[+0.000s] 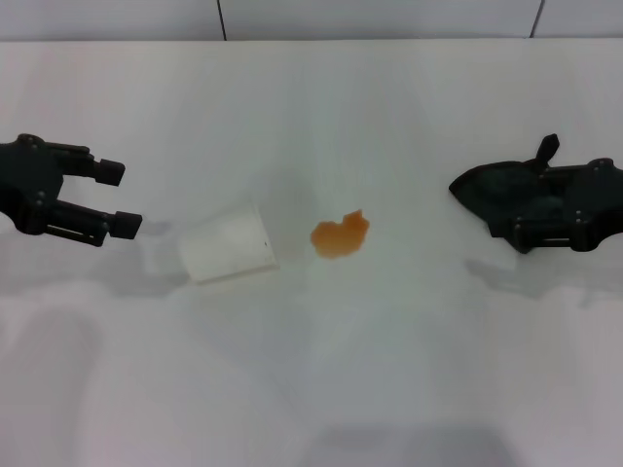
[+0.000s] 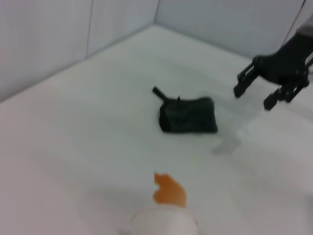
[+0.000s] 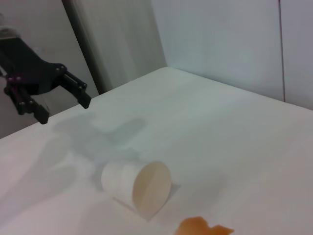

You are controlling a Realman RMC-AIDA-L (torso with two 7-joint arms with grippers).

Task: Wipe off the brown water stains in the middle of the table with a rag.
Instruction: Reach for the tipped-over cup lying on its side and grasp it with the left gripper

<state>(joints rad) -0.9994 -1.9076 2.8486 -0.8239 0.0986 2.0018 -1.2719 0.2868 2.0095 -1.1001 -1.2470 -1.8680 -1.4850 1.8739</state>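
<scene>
A bare robot test cell or laboratory: a glossy white table (image 1: 409, 389) enclosed by plain pale panel walls (image 2: 58, 39), with no household furnishings in view.

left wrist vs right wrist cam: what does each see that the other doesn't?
Only the left wrist view shows the rag, lying on the table, with the right gripper open and raised beside it, not touching. Only the right wrist view shows the left gripper, open above the table, and the mouth of the tipped-over cup. Both show the brown water stains next to the cup; the left wrist view catches only the cup's edge.
</scene>
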